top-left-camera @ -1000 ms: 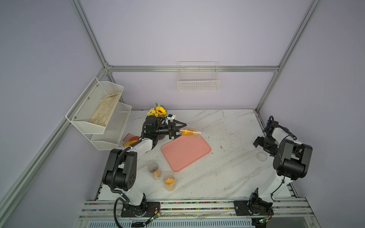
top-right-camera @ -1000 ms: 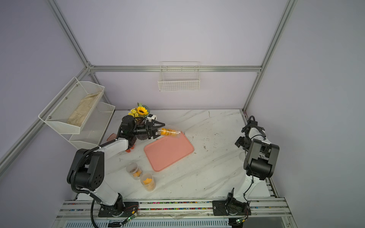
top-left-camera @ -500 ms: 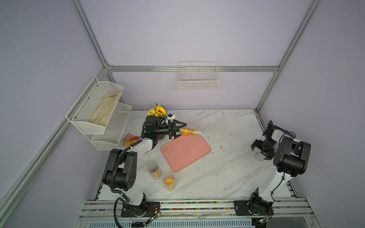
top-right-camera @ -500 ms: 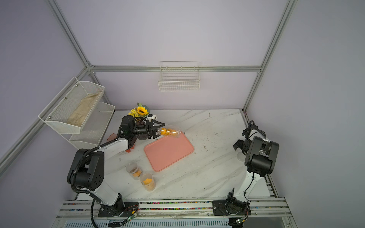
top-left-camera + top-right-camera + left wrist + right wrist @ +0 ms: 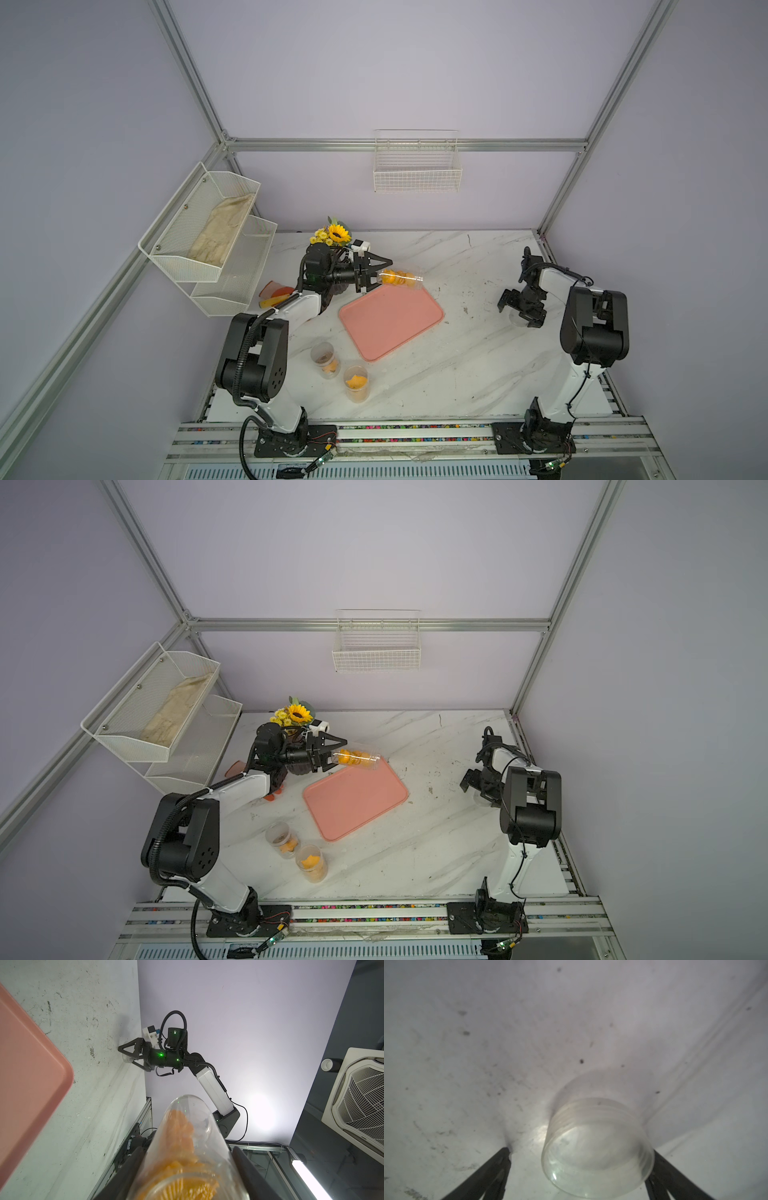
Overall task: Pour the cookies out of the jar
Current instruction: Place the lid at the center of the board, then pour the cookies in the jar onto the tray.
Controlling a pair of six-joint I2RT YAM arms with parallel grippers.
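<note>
Sideways jar (image 5: 405, 280) in left pincer (image 5: 380, 277)

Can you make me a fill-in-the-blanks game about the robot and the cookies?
1. The left gripper holds a clear ___ full of cookies.
2. The tray is coloured ___.
3. The right gripper, by the clear lid, is ___.
Missing words: jar; pink; open.

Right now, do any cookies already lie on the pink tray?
No, the pink tray is bare, and the cookies sit inside the jar that the left gripper holds sideways.
</note>
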